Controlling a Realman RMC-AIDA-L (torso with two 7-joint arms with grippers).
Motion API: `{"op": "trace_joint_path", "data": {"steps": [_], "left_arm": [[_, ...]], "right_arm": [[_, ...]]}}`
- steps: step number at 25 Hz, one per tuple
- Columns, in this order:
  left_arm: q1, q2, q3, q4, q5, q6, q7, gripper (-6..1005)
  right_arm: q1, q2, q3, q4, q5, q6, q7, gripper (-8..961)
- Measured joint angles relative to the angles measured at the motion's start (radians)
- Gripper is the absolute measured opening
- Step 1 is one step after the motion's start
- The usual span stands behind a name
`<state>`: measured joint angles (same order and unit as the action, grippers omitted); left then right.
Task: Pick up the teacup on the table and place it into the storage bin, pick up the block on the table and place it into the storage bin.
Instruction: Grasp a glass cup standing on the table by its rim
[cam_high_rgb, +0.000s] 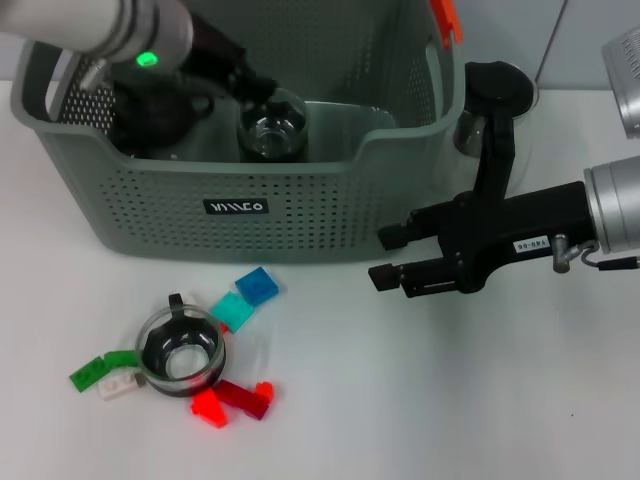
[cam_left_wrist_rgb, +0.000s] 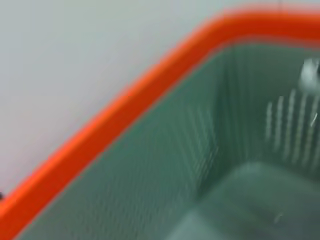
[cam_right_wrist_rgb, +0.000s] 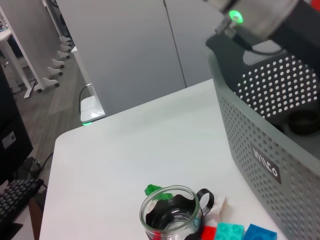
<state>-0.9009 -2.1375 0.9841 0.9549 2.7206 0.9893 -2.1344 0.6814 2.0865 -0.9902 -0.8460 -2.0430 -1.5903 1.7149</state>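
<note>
Now the left hand (cam_high_rgb: 262, 92) is down inside the storage bin (cam_high_rgb: 240, 215), having just released a glass teacup (cam_high_rgb: 272, 125) there. Another teacup (cam_high_rgb: 182, 350) sits among blocks (cam_high_rgb: 258, 286) before the bin; the right hand (cam_high_rgb: 388, 258) waits open beside it.

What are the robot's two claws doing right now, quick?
Left claw: down inside the storage bin, by a glass teacup; cannot tell if open or closed.
Right claw: open, holding nothing, above the table beside the bin.
</note>
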Motion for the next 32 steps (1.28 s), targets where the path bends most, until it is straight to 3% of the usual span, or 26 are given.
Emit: {"op": "trace_joint_path", "data": {"steps": [4,6,11,14,21,24,27,30,32], "left_arm": [[0.108,0.019,-0.03,0.229,-0.183,0.185,0.002,536],[0.144,0.037,-0.088,0.306,-0.276,0.283,-0.002,585],[0.185,0.097,-0.365,0.328,-0.556,0.534,-0.004,633],[0.226,0.115,-0.453,0.324,-0.634,0.605,-0.006,631],[0.317,0.121,-0.472,0.389,-0.688,0.75,-0.027,627],[0.33,0.151,-0.484,0.423,-0.707,0.911,-0.049,626],[0.336,0.194,-0.473,0.428,-0.696,1.049,-0.068,625],[0.385,0.24,-0.367,0.425,-0.683,1.077,-0.099,625],[0.409,0.249,-0.297,0.426,-0.661,1.078,-0.103,625]], "right_arm": [[0.0,-0.001,0.004,-0.004,0.0,-0.002,0.0,609],[0.0,-0.002,0.005,-0.004,0.0,-0.002,-0.002,609],[0.001,-0.002,0.006,0.0,0.0,-0.003,-0.01,610],[0.002,-0.002,0.006,-0.002,0.0,-0.007,-0.008,609],[0.007,-0.002,0.005,-0.008,-0.001,-0.014,0.006,609],[0.011,-0.003,0.005,-0.008,-0.004,-0.014,0.012,609],[0.011,-0.003,0.003,-0.008,-0.005,-0.015,0.013,610],[0.011,-0.003,0.002,-0.007,-0.005,-0.017,0.013,610],[0.01,-0.003,0.0,-0.007,-0.006,-0.018,0.014,610]]}}
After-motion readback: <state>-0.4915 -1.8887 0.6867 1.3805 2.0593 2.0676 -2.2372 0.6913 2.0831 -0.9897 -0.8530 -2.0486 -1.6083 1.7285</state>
